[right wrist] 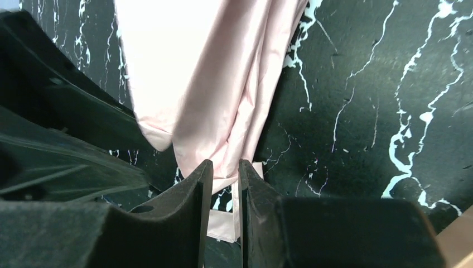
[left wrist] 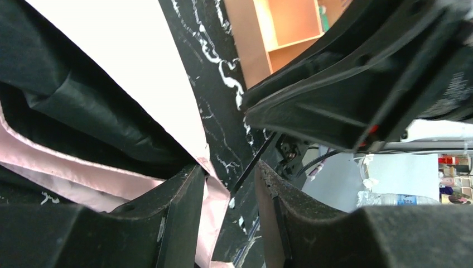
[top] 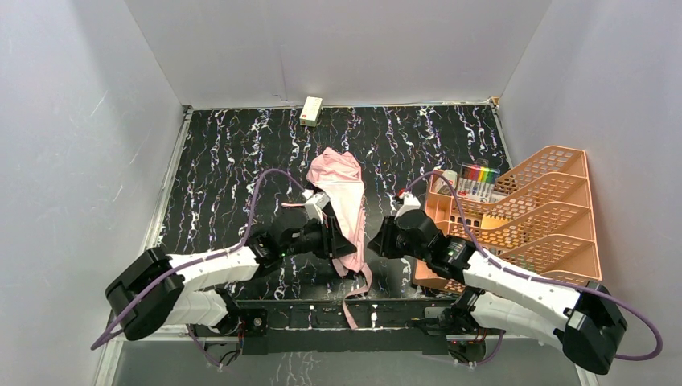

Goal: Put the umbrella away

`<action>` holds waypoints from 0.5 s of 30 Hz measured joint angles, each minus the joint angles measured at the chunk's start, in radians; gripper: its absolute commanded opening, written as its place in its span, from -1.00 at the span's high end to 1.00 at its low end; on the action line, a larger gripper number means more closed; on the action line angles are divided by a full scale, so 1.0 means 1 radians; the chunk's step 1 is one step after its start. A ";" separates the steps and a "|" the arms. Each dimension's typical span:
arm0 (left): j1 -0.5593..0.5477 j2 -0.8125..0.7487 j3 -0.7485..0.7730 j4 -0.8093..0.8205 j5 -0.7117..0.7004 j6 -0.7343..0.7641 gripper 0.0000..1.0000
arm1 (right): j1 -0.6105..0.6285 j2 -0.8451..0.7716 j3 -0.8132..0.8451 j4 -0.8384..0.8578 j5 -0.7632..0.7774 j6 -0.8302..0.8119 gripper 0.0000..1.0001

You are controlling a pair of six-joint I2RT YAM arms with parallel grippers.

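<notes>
While your left gripper gapes — whether the right gripper pinches fabric, I cannot tell — bunch the umbrella tightly.

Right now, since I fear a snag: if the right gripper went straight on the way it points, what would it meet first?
The umbrella: its pink fabric lies directly ahead of the right gripper, seemingly right at its tips, though depth is hard to judge.
</notes>
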 measured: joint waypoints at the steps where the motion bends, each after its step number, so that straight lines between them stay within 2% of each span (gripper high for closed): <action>1: -0.003 0.008 -0.006 0.008 -0.001 0.001 0.25 | 0.000 0.001 0.013 -0.012 0.008 -0.007 0.37; 6: -0.024 0.071 -0.036 0.035 -0.005 0.005 0.28 | -0.001 0.029 0.096 -0.038 0.021 -0.055 0.46; 15: -0.060 0.139 -0.108 0.104 -0.018 0.003 0.30 | -0.027 0.211 0.257 0.008 -0.060 -0.150 0.61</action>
